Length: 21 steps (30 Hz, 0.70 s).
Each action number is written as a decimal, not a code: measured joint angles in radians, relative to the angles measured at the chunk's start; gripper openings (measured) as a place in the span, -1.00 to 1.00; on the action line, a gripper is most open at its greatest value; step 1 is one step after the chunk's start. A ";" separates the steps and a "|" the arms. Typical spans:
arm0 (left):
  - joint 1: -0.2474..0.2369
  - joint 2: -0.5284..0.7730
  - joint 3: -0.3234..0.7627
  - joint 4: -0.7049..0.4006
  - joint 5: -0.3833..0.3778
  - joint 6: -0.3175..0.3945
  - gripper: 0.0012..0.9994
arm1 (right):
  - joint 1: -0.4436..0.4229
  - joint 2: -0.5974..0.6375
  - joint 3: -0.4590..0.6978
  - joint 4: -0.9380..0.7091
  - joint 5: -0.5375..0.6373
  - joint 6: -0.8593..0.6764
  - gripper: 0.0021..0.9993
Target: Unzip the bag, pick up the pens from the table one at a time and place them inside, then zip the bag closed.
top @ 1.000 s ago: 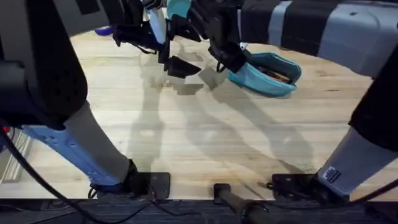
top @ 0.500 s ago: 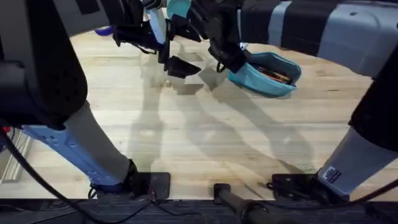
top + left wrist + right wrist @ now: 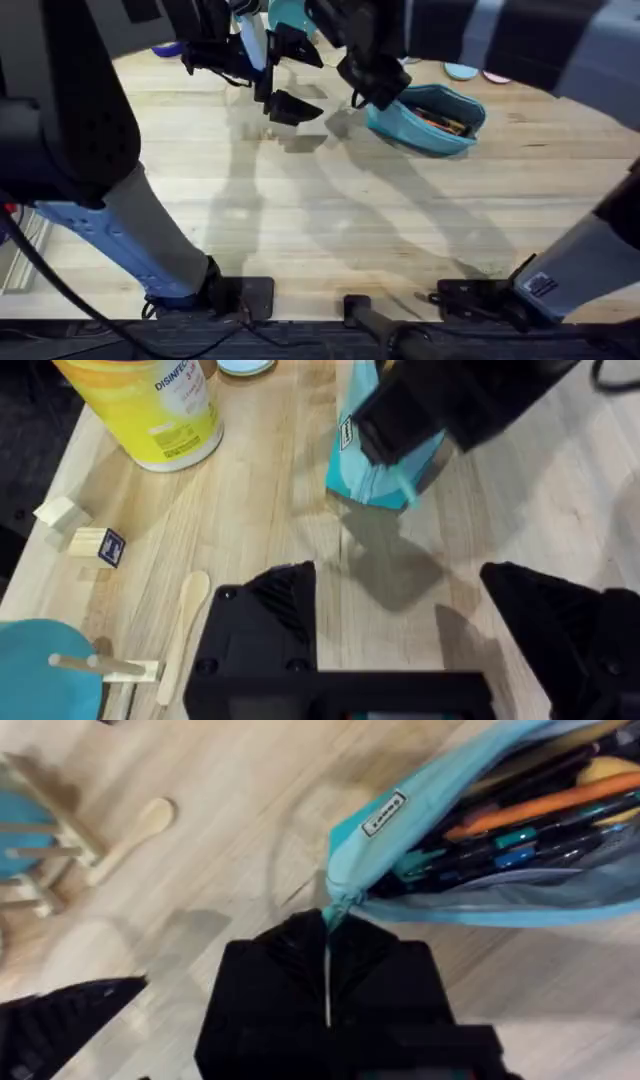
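The turquoise bag (image 3: 428,120) lies on the table (image 3: 330,220) at the back right, its zipper open. Dark, orange and teal pens (image 3: 520,820) lie inside it. My right gripper (image 3: 374,100) reaches across from the right and is shut on the fabric tab at the bag's left end (image 3: 337,902), with its fingers (image 3: 290,970) pressed together. My left gripper (image 3: 292,78) hovers open just left of that end, nothing between its fingers (image 3: 262,622). In the left wrist view the bag's end (image 3: 385,475) hangs from the right gripper (image 3: 400,455) beyond my open left fingers.
A yellow canister (image 3: 150,410), small wooden blocks (image 3: 85,535), a wooden spoon (image 3: 185,630) and a round blue object (image 3: 35,670) lie behind the left gripper. A light-blue dish (image 3: 460,71) and a pink one (image 3: 497,77) sit behind the bag.
The right arm's upper part has swung away, uncovering the dishes behind the bag. Its gripper rose slightly, still holding the tab. The left arm has not moved.
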 joint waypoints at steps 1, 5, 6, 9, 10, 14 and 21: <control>0.000 0.000 0.000 0.000 0.000 0.000 0.99 | 0.000 -0.013 0.000 0.000 0.000 0.000 -0.94; 0.000 0.000 0.000 0.000 0.000 0.000 0.99 | -0.001 -0.056 0.000 -0.006 0.000 0.000 -0.94; 0.000 0.000 0.000 0.000 0.000 0.000 0.99 | -0.003 -0.064 0.000 -0.008 0.000 0.000 -0.94; 0.000 0.000 0.000 0.000 0.000 0.000 0.99 | -0.006 -0.074 0.000 -0.010 -0.013 0.000 -0.94; 0.000 0.000 0.000 0.000 0.000 0.000 0.99 | -0.006 -0.074 0.000 -0.010 -0.021 -0.001 -0.94; 0.000 0.000 0.000 0.000 0.000 0.000 0.99 | -0.006 -0.074 0.000 -0.010 -0.035 -0.005 -0.94; 0.000 0.000 0.000 0.000 0.000 0.000 0.99 | -0.007 -0.074 0.000 -0.010 -0.041 -0.008 -0.94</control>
